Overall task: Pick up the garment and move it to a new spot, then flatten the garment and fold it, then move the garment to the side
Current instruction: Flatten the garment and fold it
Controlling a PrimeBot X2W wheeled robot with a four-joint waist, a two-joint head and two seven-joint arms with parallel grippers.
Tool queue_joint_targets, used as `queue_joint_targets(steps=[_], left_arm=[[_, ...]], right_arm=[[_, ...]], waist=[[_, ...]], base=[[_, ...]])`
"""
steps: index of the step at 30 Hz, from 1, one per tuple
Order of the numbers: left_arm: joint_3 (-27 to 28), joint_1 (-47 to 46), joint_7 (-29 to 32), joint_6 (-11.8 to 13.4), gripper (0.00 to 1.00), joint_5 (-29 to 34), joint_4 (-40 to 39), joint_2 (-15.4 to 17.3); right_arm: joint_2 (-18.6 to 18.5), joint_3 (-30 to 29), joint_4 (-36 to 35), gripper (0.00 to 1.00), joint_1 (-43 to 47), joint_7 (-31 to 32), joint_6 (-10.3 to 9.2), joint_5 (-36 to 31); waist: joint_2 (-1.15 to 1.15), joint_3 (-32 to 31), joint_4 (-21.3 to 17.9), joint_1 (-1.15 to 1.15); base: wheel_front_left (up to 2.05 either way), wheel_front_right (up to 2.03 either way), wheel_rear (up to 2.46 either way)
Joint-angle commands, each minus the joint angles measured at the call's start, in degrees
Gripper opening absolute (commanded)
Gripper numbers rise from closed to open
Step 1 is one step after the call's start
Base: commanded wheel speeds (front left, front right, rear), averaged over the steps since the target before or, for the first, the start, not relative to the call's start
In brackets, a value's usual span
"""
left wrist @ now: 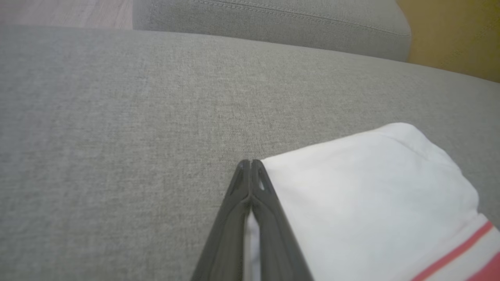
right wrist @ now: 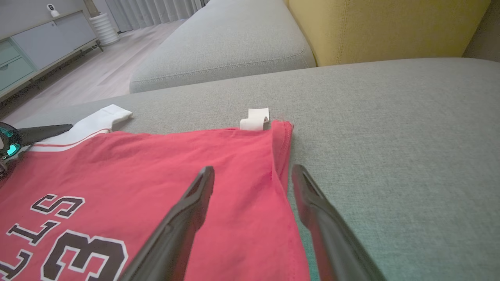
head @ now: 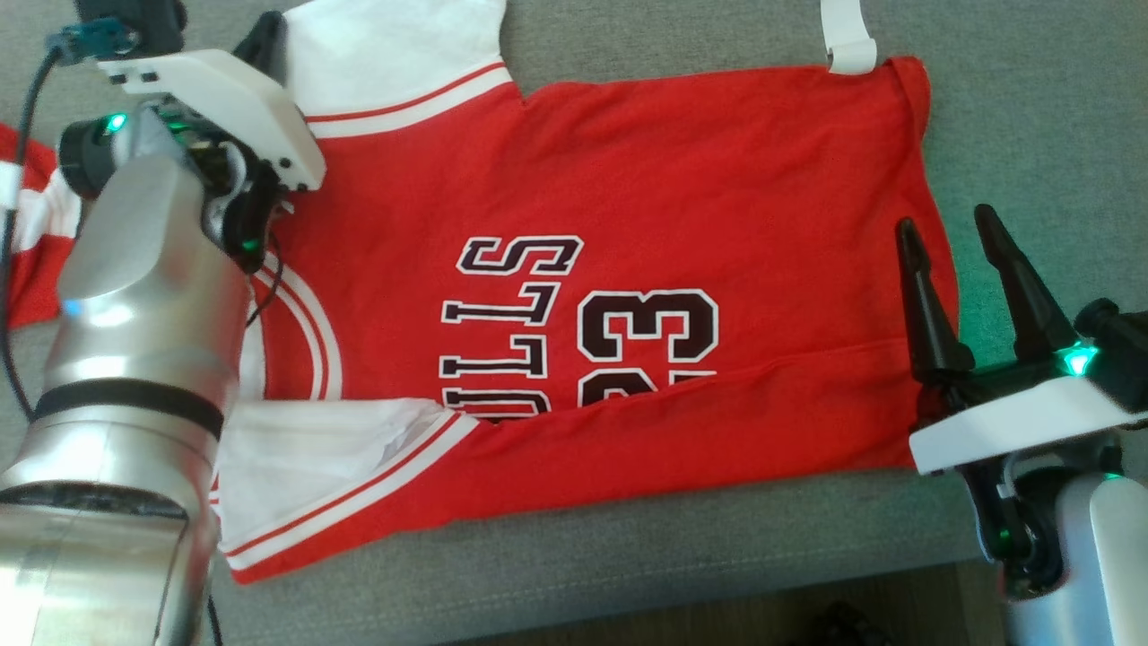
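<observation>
The garment [head: 628, 179], a red jersey with white sleeves and black lettering, lies on the grey sofa seat [head: 628, 556] with its near side folded over the front. My left gripper [left wrist: 250, 162] is shut at the edge of the far white sleeve [left wrist: 371, 203], with a strip of white cloth pinched between its fingers. In the head view that gripper [head: 269, 27] sits at the upper left, mostly hidden behind its wrist. My right gripper [head: 945, 220] is open over the jersey's right hem. In the right wrist view its fingers [right wrist: 195, 203] straddle the red hem edge [right wrist: 281, 156] without closing on it.
A white tag [head: 847, 40] sticks out at the jersey's far right corner. A second grey cushion [right wrist: 234, 43] and a yellow cushion [right wrist: 383, 27] lie beyond. The seat's front edge runs along the bottom of the head view; the right wrist view shows wooden floor [right wrist: 105, 70] and a cabinet [right wrist: 35, 50] further off.
</observation>
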Motion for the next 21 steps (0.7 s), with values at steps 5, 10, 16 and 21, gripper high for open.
queue_joint_targets(steps=[5,10,16,21], left_arm=[[-2.64,-0.38,0.3,-0.32,0.0,-2.38,-0.32,0.7],[-5.19,-0.37,-2.27,-0.33,0.0,-4.39,-1.44,1.24],[-7.21,-0.84,-5.03,-0.33,0.0,-6.38,-1.65,2.06],[-8.11,-1.48,-8.69,-0.33,0.0,-7.0,-2.04,2.37]], right_arm=[[-0.57,0.31,-1.25,1.0,-0.78,-0.14,-0.04,0.63],[-0.56,0.35,-0.87,1.0,-0.84,-0.07,-0.04,0.74],[-0.55,0.29,-0.7,1.0,-0.73,-0.25,-0.04,0.83],[-0.43,-0.09,-1.0,1.0,-0.28,-0.24,-0.04,0.64]], waist=[[0.0,-1.12,1.07,0.0],[0.0,-1.86,1.51,0.0],[0.0,-2.48,1.57,0.0],[0.0,-3.1,1.88,0.0]], base=[[0.0,0.0,0.0],[0.0,0.0,0.0],[0.0,0.0,0.0],[0.0,0.0,0.0]])
